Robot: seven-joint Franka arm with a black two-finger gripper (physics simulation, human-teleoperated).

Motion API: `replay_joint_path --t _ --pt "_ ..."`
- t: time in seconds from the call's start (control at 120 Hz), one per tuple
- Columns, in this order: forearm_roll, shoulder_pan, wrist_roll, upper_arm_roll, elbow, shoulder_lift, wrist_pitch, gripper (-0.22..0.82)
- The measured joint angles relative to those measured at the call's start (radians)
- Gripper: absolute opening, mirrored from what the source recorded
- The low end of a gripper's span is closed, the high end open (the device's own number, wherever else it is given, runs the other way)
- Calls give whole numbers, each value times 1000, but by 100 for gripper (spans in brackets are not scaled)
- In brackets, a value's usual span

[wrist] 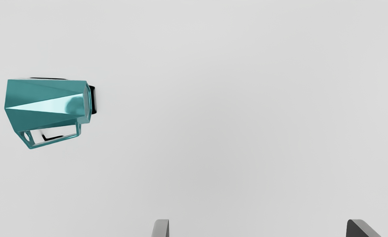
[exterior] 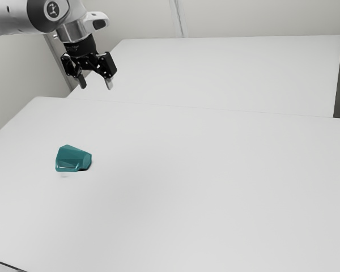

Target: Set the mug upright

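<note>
Taking the teal mug [exterior: 73, 159] as our landmark, we begin at the exterior view's left, where our arm [exterior: 11, 17] comes in above and beyond it. Nearer the camera than the mug, a dark-edged thing [exterior: 7, 264] pokes in at the corner, too cut off for us to name. The mug itself lies on its side on the white table [exterior: 215, 198], its narrower end toward the exterior view's right. In the wrist view we see its handle [wrist: 55, 141] standing out from the side nearer our fingers [wrist: 161, 228]. Just to the exterior view's right of the mug and well above it hangs our gripper [exterior: 96, 86], its fingers wide apart with nothing held between them; the mug lies outside their gap, untouched. Farther right, a flat white surface [exterior: 232, 73] spreads beyond the mug, with a pale grey wall [exterior: 260, 17] behind.
</note>
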Motion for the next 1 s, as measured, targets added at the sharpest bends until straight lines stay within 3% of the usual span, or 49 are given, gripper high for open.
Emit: replay_joint_path --t 0.5,1.0 --pt "0 45 -8 -15 -2 -24 -5 58" --pt "-2 130 130 -15 -1 -9 4 58"
